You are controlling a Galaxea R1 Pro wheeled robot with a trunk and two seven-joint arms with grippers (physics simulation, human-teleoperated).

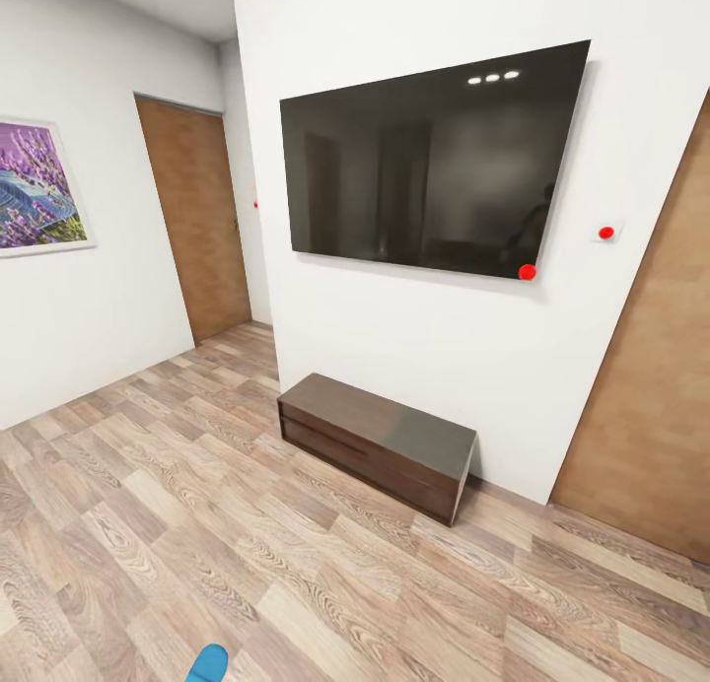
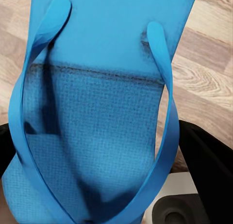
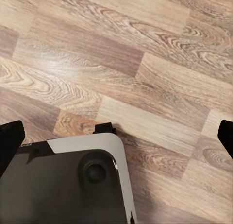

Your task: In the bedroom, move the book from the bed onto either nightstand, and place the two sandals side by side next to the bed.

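Observation:
A bright blue sandal [image 2: 97, 112] with two blue straps sits right in front of the left wrist camera, above the wood-plank floor. My left gripper [image 2: 104, 153] is shut on it, with a dark finger [image 2: 206, 158] showing at each side. The sandal's tip [image 1: 209, 665] pokes up at the bottom edge of the head view. My right gripper [image 3: 116, 136] is open over bare floor, with nothing between its fingertips [image 3: 9, 139]. The book, the bed and the nightstand are out of view.
A long low dark bench [image 1: 380, 441] stands against the white wall under a wall-mounted TV [image 1: 434, 160]. Brown doors [image 1: 197, 229] stand at the back left and at the right [image 1: 651, 436]. A lavender picture [image 1: 35, 184] hangs left. My grey base [image 3: 73, 185] lies below the right gripper.

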